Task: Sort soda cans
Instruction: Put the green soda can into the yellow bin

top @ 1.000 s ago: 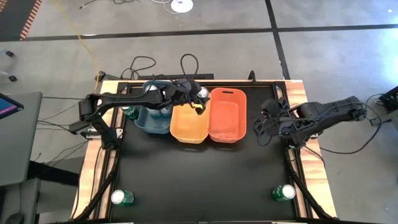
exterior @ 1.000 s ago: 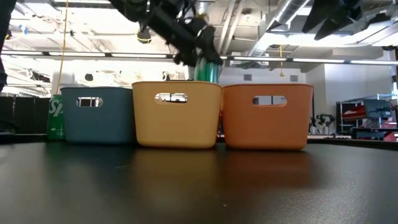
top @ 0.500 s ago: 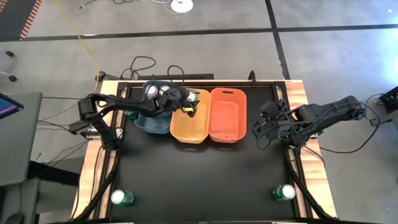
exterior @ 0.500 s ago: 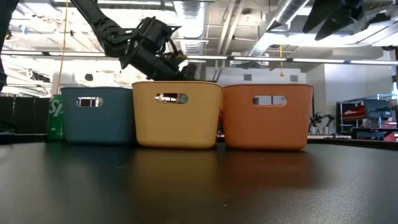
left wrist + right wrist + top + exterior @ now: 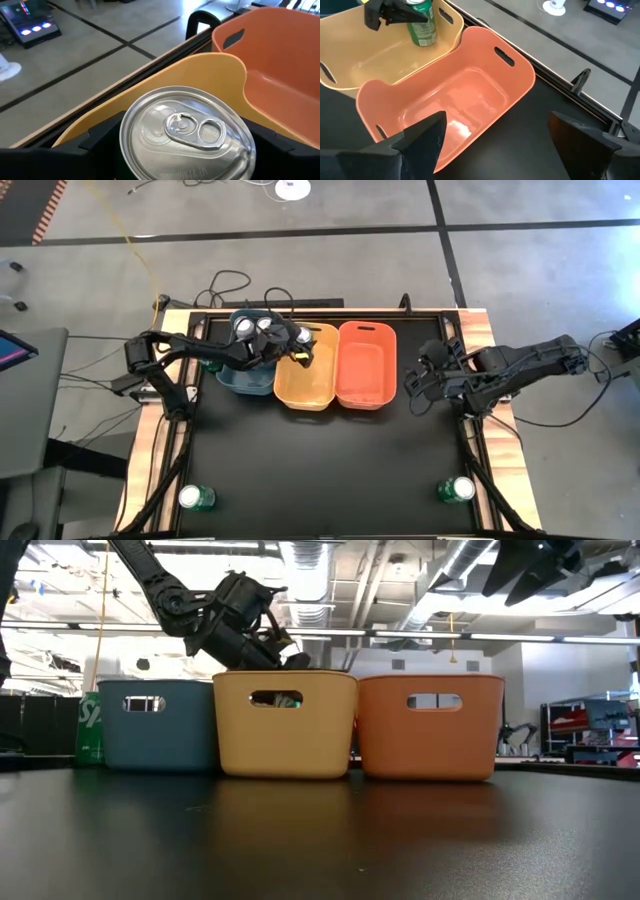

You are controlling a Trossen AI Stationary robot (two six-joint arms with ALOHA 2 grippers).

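From above, the left gripper (image 5: 297, 348) reaches over the far corner of the yellow bin (image 5: 305, 392), pinching a green can (image 5: 304, 340) and holding it just inside the rim, presumably so it lands upright when let go. The blue bin (image 5: 240, 383) beside it holds silver-topped cans (image 5: 254, 328), partly hidden by the arm. The orange bin (image 5: 365, 395) looks bare. Two more green cans stand at the near corners of the table (image 5: 320, 470), one left (image 5: 193, 498) and one right (image 5: 456, 489), and another (image 5: 210, 362) sits just left of the blue bin. The right gripper (image 5: 415, 385) hangs beside the orange bin, well clear of the work.

At table height, the left gripper (image 5: 285, 652) dips behind the yellow bin's rim (image 5: 285, 680); green shows through the handle slot (image 5: 277, 699), likely the can already low inside. The can by the blue bin (image 5: 90, 725) stands behind its left side.

The left wrist view is filled with the can's silver top (image 5: 187, 132), dark fingers (image 5: 100, 137) pressed to its sides, the yellow wall (image 5: 200, 70) just past it.

The right wrist view shows the right gripper's fingers (image 5: 427, 135) spread wide with nothing between, above the orange bin (image 5: 520, 75), and the held can (image 5: 422, 22) farther off, upright over the yellow bin's floor (image 5: 370, 60).
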